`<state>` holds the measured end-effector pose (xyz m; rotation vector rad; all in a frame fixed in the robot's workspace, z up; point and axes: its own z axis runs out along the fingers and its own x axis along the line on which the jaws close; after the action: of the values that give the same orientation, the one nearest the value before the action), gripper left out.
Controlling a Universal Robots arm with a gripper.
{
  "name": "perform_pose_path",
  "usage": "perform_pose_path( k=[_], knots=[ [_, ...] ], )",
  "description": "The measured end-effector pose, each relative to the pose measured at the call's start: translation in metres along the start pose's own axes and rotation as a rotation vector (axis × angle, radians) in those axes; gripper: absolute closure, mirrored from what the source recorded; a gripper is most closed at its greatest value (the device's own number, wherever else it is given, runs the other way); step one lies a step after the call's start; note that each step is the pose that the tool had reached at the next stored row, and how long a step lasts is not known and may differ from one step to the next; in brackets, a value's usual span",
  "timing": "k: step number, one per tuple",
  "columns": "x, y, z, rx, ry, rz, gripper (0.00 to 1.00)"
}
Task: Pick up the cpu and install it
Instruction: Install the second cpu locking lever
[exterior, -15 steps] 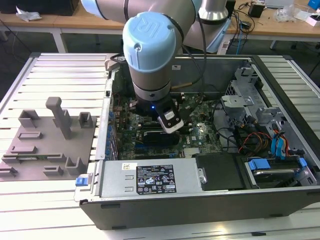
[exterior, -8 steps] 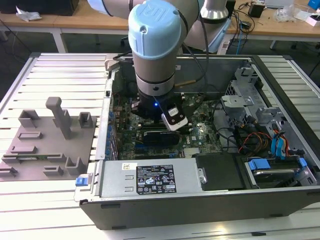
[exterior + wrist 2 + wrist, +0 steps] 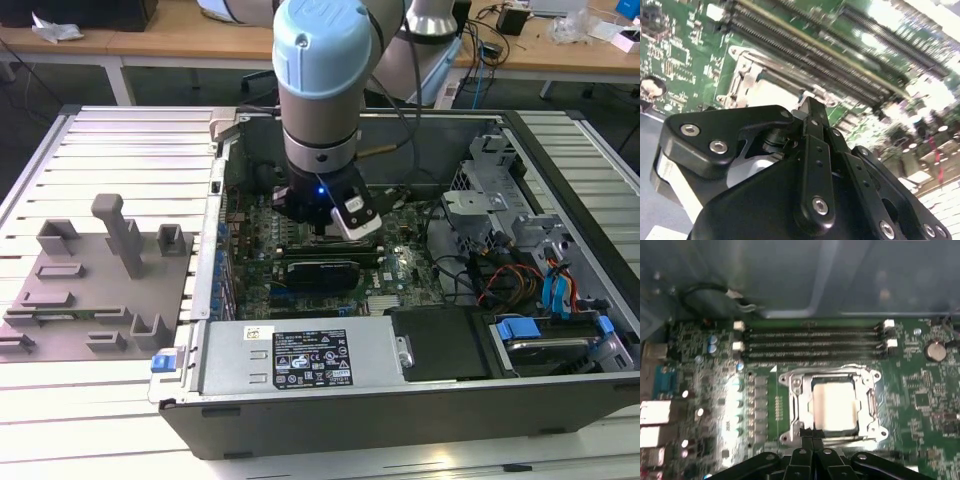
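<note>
The cpu point(image 3: 835, 407), a pale silvery square, lies flat inside the metal socket frame point(image 3: 792, 390) on the green motherboard, and it shows as a bright patch point(image 3: 767, 95) in the second wrist view. My gripper point(image 3: 812, 441) hovers just over the socket's edge with its black fingers point(image 3: 810, 112) pressed together and nothing between them. In the exterior view the arm's wrist reaches down into the open computer case, with the gripper point(image 3: 320, 230) low over the board.
Memory slots point(image 3: 812, 342) run beside the socket. A black card point(image 3: 320, 272), the power supply point(image 3: 310, 355), a drive cage point(image 3: 500, 200) and cables point(image 3: 500, 280) crowd the case. A grey fixture plate point(image 3: 60, 310) with upright blocks sits at the exterior view's left.
</note>
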<state>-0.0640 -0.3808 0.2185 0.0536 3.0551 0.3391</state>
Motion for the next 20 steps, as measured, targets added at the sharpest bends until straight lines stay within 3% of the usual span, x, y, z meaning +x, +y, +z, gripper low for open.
perform_pose_path(
  k=[6,11,17,20],
  knots=[
    [-0.0133,0.0082,0.0031,0.0153,0.0016,0.001,0.89],
    [-0.0173,0.0149,0.0044,0.0206,0.0017,0.001,0.89],
    [-0.02,0.02,0.0001,0.03,0.0015,0.001,0.89],
    [-0.0222,0.023,-0.0079,0.038,0.0012,0.001,0.89]
  ],
)
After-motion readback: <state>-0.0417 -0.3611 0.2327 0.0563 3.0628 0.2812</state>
